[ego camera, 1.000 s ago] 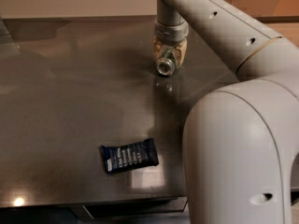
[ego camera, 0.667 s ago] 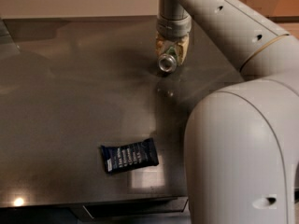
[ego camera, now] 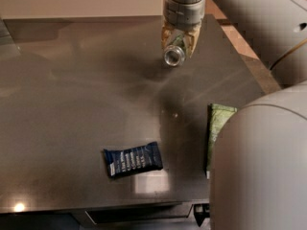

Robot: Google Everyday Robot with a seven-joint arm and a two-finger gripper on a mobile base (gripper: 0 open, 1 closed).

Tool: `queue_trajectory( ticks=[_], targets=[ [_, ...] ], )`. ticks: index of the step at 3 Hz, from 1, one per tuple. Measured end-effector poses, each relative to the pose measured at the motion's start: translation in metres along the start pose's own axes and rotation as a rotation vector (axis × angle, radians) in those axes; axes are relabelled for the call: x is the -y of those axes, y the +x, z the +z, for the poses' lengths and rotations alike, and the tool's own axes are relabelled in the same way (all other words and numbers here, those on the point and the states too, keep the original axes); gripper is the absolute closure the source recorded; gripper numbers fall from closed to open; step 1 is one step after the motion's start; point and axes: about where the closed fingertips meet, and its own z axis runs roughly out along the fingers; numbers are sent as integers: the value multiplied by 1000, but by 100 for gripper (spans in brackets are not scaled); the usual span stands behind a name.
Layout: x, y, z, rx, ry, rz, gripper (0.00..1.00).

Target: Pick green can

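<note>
Since the view a second back, the two-finger gripper sits higher in frame and closer to the far edge of the dark grey glossy worktop. Its fingers are clamped on the small dark green metal drink can. The can lies tilted, with its shiny silver end pointing down and toward the camera.

I read that as the can coming up off the surface, near the far right corner. The grasp looks done and the lift is under way. I can't confirm the gap under the can directly.

The big pale grey arm housing has also swung right. That uncovers a flat green-and-white snack bag by the right edge, half tucked behind the housing. It's not the target, so I leave it alone.

The dark blue flat snack wrapper hasn't shifted. It sits near the front edge, well apart from the gripper.

Room to move:
- Straight up is open.
- The left half of the worktop is bare, so I have slack there.
- The far and right edges are close to the gripper, so I avoid drifting that way while low.
- The tilt of the can suggests an off-axis grip, so I go slowly to keep it from slipping.
</note>
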Motion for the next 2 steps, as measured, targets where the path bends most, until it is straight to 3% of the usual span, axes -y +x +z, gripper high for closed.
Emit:
queue_trajectory(
  ticks=[2],
  targets=[
    [1, -35, -50, 12, 67, -53, 100]
  ],
)
